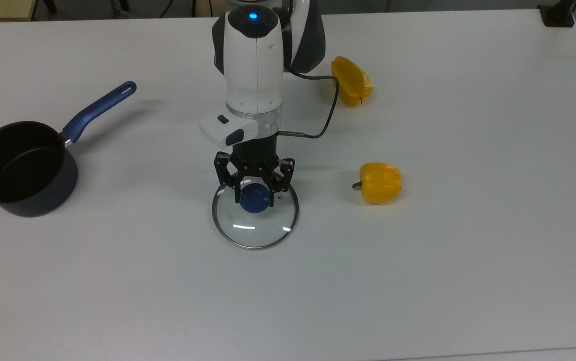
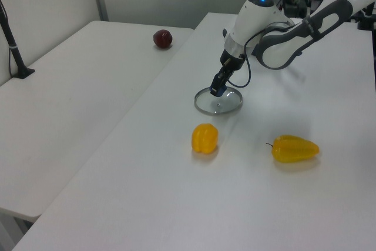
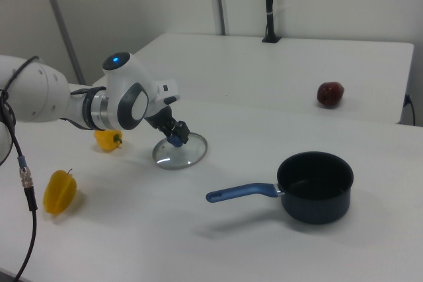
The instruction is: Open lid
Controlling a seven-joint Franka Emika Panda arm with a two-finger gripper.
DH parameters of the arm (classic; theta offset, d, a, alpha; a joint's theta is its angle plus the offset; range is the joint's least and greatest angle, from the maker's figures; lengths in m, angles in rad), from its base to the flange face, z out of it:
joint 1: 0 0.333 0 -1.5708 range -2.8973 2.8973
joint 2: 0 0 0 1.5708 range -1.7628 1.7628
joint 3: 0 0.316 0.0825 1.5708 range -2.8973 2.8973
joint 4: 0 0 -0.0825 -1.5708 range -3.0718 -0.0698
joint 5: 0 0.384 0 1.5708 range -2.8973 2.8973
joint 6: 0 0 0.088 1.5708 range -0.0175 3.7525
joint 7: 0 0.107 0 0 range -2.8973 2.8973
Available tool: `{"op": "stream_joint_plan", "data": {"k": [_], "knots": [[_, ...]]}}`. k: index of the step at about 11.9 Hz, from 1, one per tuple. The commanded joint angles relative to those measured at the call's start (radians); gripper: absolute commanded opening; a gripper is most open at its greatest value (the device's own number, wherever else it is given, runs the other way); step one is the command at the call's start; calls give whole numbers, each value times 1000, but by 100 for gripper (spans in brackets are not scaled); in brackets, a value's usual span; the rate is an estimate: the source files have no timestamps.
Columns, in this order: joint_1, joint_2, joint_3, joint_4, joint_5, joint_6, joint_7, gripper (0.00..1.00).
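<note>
Lid: round clear glass lid (image 1: 255,220) with a thin metal rim and a blue knob (image 1: 254,199) at its centre; lies flat on the white table (image 1: 418,260), near the middle of the top view, well to the right of the saucepan there, and off it.
Lid, other views: left of centre in the right view (image 3: 180,150); above the round pepper in the left view (image 2: 218,101).
Gripper: black two-finger gripper (image 1: 254,193) on the white arm, pointing down over the lid's centre; its fingers are clamped on the blue knob from either side.
Gripper, other views: angled down onto the knob in the left view (image 2: 218,89) and the right view (image 3: 176,137).
Saucepan: dark blue saucepan (image 1: 17,170) with a long blue handle, uncovered, at the top view's left edge; handle points up and to the right there.
Round pepper: yellow bell pepper (image 1: 379,182) with a green stem, right of the lid in the top view, apart from it.
Long pepper: yellow elongated pepper (image 1: 350,81), farther up in the top view, beside the arm's cable.
Red fruit: dark red round fruit (image 2: 163,39) on the neighbouring white table (image 2: 64,116), well apart from the lid.
</note>
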Motion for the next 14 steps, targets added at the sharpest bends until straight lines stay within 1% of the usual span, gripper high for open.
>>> {"op": "stream_joint_plan", "data": {"k": [1, 3, 4, 5, 6, 9, 11, 13, 14], "knots": [[16, -44, -18, -12, -14, -34, 16, 100], [15, -90, -18, -11, -14, -118, 15, 100], [13, -137, -18, -6, -14, -204, 12, 100], [6, -210, -19, -6, -15, -335, -14, 100], [-2, -269, -22, -4, -14, -453, -69, 100], [-40, -393, -27, 0, 2, -679, -154, 100], [-63, -445, -30, 15, 14, -810, -198, 100], [-94, -507, -33, 16, 52, -917, -196, 100], [-115, -527, -33, 17, 55, -968, -202, 100]]}}
